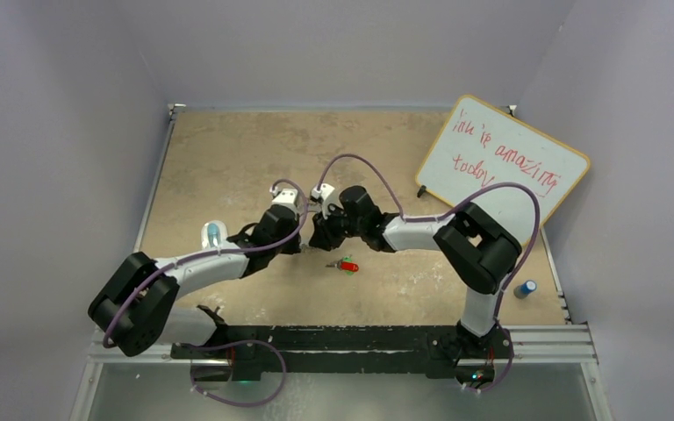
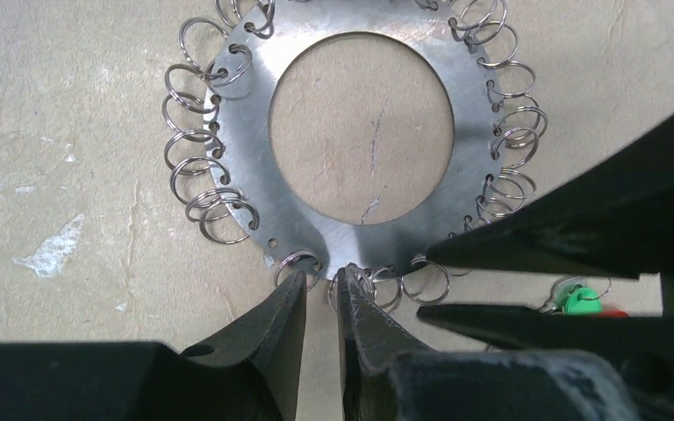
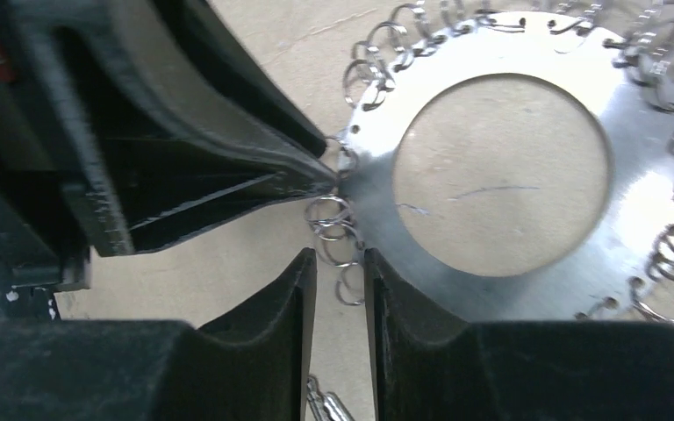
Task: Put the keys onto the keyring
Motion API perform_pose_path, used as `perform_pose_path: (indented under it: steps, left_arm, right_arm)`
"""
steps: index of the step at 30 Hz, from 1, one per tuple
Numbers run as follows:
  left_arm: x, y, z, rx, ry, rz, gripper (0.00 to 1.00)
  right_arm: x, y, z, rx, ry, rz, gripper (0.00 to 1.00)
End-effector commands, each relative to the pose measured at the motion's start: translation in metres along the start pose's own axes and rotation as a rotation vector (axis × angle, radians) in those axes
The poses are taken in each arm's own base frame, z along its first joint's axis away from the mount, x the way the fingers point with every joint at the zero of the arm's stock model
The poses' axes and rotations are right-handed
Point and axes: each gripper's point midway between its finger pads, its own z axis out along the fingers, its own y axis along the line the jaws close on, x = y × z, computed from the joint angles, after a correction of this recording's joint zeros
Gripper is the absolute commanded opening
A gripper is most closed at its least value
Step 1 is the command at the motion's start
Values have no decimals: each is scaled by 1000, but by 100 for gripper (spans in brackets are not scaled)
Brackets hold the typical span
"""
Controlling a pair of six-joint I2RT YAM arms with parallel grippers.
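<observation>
Silvery metal keyring [image 2: 244,149] lies flat on the tan table [image 1: 228,149] at mid-table, where the two arms' tips meet. The left gripper [image 2: 322,285] sits at its rim among the small wire loops, its jaws a narrow slit apart. They do not pinch a loop. The right gripper [image 3: 340,272], just to the right, is released, with its jaws parted. The red and green keys [image 1: 347,265] lie on the table just nearer, held by neither.
</observation>
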Motion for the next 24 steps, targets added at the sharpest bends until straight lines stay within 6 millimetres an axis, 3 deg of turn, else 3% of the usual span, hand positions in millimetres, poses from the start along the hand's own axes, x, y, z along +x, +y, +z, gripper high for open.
perform_pose_path:
  steps: [1,7,14,17,21,24]
  left_arm:
    - [-5,3,0,-6,-25,-40,17]
    - [-10,17,-4,-22,-45,-104,17]
    - [-12,20,-8,9,-64,-132,17]
    - [-13,19,-7,16,-62,-134,17]
    - [-11,19,-7,17,-59,-133,17]
    - [-10,20,-7,16,-55,-132,17]
  right_arm:
    - [-4,18,7,-24,22,-77,26]
    - [9,24,22,-16,81,-83,19]
    - [6,24,26,4,76,-95,36]
    - [5,21,27,21,78,-98,38]
    - [0,22,23,27,67,-108,37]
    - [-3,25,19,17,59,-110,29]
